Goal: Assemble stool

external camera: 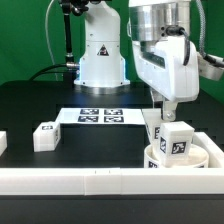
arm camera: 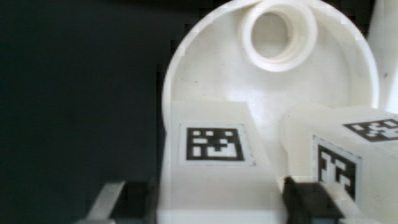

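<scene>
The round white seat disc (external camera: 190, 160) lies at the exterior view's lower right, behind the rail. In the wrist view the seat (arm camera: 214, 70) shows an open socket (arm camera: 276, 40). Two tagged white legs stand on it. My gripper (external camera: 163, 112) comes down from above onto the farther leg (external camera: 154, 131). In the wrist view that leg (arm camera: 217, 145) fills the gap of my gripper (arm camera: 217, 200), with both dark pads (arm camera: 317, 198) against its sides. The nearer leg (external camera: 177, 141) stands beside it and also shows in the wrist view (arm camera: 356, 145). A loose leg (external camera: 46, 135) lies on the table at the left.
The marker board (external camera: 100, 116) lies flat mid-table. The long white border rail (external camera: 90, 183) runs along the front. Another white part (external camera: 2, 143) is cut off at the left edge. The robot base (external camera: 100, 55) stands at the back.
</scene>
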Robot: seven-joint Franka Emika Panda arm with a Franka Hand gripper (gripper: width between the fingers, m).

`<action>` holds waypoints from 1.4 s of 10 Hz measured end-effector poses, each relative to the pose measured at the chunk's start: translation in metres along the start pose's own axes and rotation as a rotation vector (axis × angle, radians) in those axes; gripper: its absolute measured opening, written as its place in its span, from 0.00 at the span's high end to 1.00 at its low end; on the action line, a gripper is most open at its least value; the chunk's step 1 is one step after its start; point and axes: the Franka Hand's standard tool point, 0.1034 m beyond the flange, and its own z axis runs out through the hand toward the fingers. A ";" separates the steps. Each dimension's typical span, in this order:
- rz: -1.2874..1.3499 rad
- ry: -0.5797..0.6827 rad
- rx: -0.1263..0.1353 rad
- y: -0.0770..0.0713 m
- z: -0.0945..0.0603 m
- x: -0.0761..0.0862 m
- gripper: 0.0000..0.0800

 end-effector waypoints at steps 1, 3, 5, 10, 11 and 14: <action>0.117 -0.001 0.000 0.000 0.000 -0.002 0.58; 0.229 0.000 0.001 -0.001 0.000 -0.006 0.58; 0.308 -0.017 -0.002 0.000 0.002 -0.010 0.49; 0.175 -0.079 0.034 -0.009 -0.027 -0.012 0.19; 0.089 -0.076 0.034 -0.008 -0.025 -0.013 0.19; -0.344 -0.041 0.011 -0.009 -0.023 -0.022 0.19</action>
